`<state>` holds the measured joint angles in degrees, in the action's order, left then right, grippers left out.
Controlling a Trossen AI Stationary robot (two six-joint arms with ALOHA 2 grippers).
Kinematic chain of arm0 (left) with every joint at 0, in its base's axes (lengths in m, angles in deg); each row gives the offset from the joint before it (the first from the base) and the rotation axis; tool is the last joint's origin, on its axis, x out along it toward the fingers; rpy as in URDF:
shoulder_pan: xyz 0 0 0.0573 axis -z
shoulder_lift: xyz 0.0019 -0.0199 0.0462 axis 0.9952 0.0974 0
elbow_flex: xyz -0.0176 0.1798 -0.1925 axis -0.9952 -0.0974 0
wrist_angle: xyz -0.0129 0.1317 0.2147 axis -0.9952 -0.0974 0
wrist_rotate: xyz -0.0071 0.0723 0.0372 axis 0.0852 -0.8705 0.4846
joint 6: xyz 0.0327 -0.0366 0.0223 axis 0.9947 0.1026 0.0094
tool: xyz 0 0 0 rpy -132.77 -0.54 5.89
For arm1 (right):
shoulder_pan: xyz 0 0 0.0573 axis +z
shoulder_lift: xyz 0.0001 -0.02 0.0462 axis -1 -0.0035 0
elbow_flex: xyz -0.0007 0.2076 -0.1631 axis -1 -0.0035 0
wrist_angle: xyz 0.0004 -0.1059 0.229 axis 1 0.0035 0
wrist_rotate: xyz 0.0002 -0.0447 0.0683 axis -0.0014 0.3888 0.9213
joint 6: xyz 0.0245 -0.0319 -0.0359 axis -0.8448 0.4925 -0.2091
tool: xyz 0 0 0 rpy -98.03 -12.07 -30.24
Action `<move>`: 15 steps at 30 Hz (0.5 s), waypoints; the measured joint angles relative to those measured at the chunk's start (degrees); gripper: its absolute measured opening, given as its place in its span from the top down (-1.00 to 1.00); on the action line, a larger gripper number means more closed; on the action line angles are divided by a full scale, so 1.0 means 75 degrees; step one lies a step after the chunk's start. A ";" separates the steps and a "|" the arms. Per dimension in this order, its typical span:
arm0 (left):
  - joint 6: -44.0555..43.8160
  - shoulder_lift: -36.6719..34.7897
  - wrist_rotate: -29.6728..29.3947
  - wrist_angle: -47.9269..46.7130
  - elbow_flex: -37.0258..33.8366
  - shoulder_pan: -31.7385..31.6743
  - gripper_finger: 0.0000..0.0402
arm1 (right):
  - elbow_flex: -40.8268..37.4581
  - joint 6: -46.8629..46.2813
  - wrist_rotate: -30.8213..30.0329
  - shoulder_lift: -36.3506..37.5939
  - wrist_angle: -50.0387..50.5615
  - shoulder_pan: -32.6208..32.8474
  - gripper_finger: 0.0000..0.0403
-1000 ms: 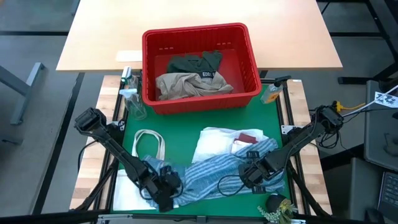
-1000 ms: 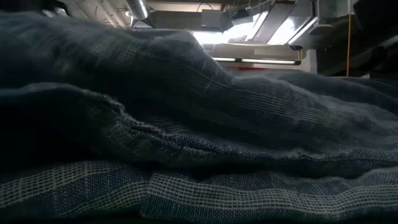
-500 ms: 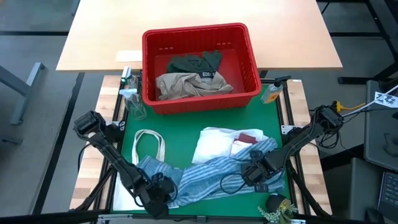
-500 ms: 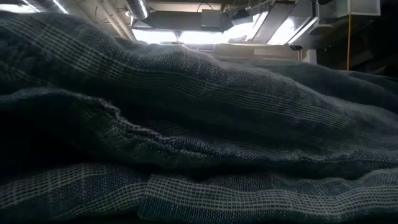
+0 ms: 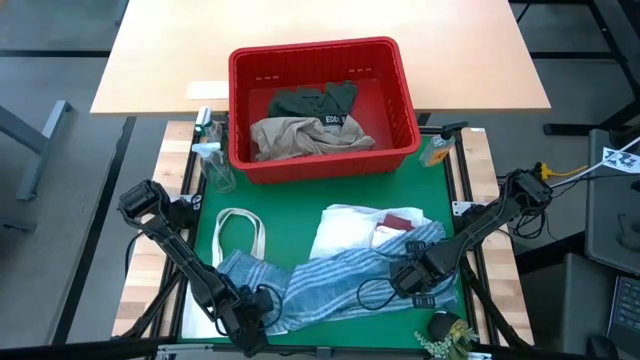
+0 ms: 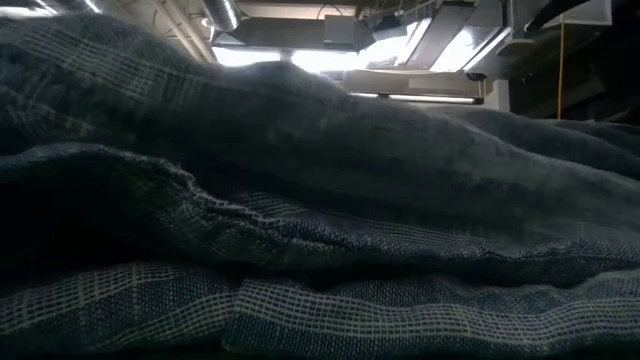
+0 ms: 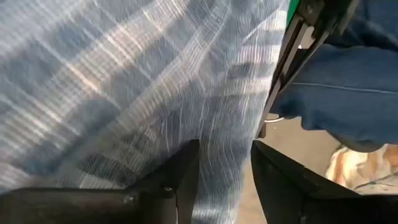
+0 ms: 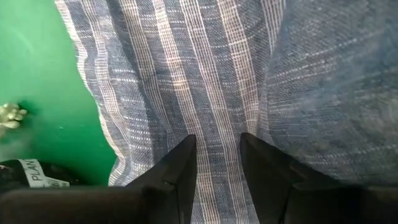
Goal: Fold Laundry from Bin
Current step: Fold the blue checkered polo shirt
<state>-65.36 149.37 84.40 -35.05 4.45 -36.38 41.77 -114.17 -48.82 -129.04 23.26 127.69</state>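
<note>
A blue-and-white striped garment (image 5: 340, 280) lies spread along the near part of the green mat; in the low view it (image 6: 320, 250) fills the picture. My left gripper (image 7: 224, 146) stands open over its left end (image 5: 262, 305). My right gripper (image 8: 217, 140) points down, open, over its right part (image 5: 410, 282). A white garment (image 5: 345, 228) with a maroon piece (image 5: 398, 220) lies just behind the striped one. The red bin (image 5: 322, 160) at the far side holds a beige garment (image 5: 300, 135) and a dark green one (image 5: 315, 100). My left gripper has striped cloth (image 7: 225, 118) showing in the gap between its parted fingers; I cannot tell whether the tips touch it. My right gripper points down at the striped cloth (image 8: 217, 93), fingers parted; whether the tips rest on it does not show.
A flat white tote bag with loop handles (image 5: 240, 235) lies left of the striped garment. Clear bottles (image 5: 210, 150) stand left of the bin, an orange one (image 5: 437, 150) to its right. A small flower sprig (image 5: 447, 338) lies at the near right corner. Blue denim (image 7: 348, 93) shows beyond the table's edge.
My left gripper has gone toward the table's near left corner and has rolled about its own line. The striped garment's left end, bunched under that gripper a second ago, now lies spread out flat toward the left, and its high fold in the low view has sunk.
</note>
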 joint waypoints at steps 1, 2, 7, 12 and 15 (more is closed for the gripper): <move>0.0001 0.0000 -0.0031 -0.0056 0.0000 0.0040 0.30 | 0.0000 0.0000 0.0000 0.0000 0.0045 0.0000 0.37; 0.0003 0.0000 -0.0035 -0.0152 0.0000 0.0078 0.30 | 0.0000 0.0000 0.0000 0.0000 0.0101 0.0000 0.37; -0.0002 0.0000 -0.0060 -0.0430 0.0000 0.0281 0.35 | 0.0000 0.0023 0.0003 0.0000 0.0161 0.0000 0.37; -0.0016 0.0003 0.0010 -0.0523 0.0000 0.0411 0.45 | 0.0000 0.0076 0.0000 0.0004 0.0176 0.0000 0.37; -0.0176 0.0003 0.0010 -0.0572 0.0000 0.0454 0.53 | 0.0003 0.0201 0.0000 0.0023 0.0207 0.0000 0.37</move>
<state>-66.67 149.39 84.47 -39.34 4.45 -32.98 41.79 -112.67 -48.82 -128.87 24.81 127.69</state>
